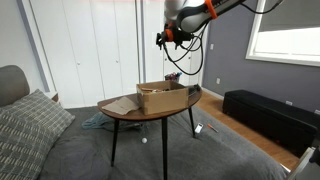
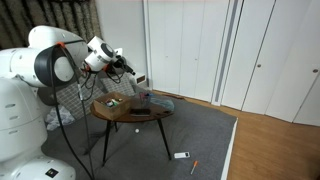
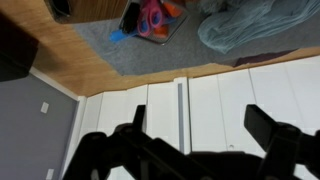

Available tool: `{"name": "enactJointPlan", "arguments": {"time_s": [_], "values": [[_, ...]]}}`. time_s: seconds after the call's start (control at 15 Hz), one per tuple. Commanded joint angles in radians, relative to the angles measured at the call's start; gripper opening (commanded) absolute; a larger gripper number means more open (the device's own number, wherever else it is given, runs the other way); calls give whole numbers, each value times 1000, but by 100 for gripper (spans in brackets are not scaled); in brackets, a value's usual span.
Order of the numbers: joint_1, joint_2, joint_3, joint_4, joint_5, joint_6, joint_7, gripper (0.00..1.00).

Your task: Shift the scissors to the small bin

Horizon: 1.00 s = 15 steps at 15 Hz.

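Honestly, I can pick out the scissors here, by their pink handles at the top of the wrist view. The small bin is probably the container they're in.

The gripper (image 3: 198, 118) hangs high above the table. Its jaws are spread wide with nothing between them, facing the closet doors (image 3: 215, 95) in the wrist view.

On handling: scissors are light, stiff and thin, and they lie flat, so I'd expect them to skate when nudged, and the blades are slick. I'd come straight down and pinch across the pivot or the thick part of the handles. A grab out at the tips would let them swing.
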Motion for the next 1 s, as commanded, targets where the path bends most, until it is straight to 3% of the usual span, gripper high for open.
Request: {"name": "enactJointPlan", "arguments": {"time_s": [0.0,0.33,0.6,0.67,0.93], "values": [[-9,-68,16,-46,277,-22,-261,100],[9,-117,5,-53,530,-245,-554,100],[4,-165,-1,-76,629,-396,-703,100],[11,-108,1,-23,569,-365,-633,100],[10,-108,1,-23,572,-372,-641,100]]}}
